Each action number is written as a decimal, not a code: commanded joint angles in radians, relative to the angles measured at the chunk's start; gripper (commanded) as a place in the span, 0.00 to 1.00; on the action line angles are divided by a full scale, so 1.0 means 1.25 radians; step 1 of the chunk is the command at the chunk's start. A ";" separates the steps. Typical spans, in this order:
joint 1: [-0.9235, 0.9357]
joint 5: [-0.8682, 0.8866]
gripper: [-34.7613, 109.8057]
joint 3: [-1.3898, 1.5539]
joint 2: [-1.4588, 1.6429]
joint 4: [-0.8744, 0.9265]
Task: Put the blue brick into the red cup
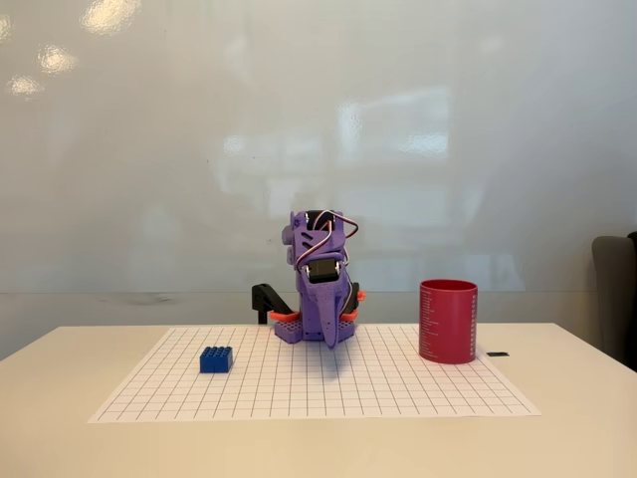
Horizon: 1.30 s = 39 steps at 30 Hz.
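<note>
Nearest the desk's (90,443) front edge, the blue brick (216,359) sits on a gridded sheet (328,388), left of centre. Behind it, mid-desk, the folded purple arm (320,289) points its pincer (329,337) down, apparently closed. Toward the right edge the red cup (448,321) stands upright.

White grid sheet (398,393) on pale table (577,438), whiteboard wall (299,129) behind

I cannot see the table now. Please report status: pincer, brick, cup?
Pincer folded down at arm base, holding nothing. Blue brick on grid mat, left. Red cup upright, right. Path between them unobstructed.
</note>
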 commanded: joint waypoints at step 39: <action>0.034 -0.054 0.24 -0.704 -0.501 0.266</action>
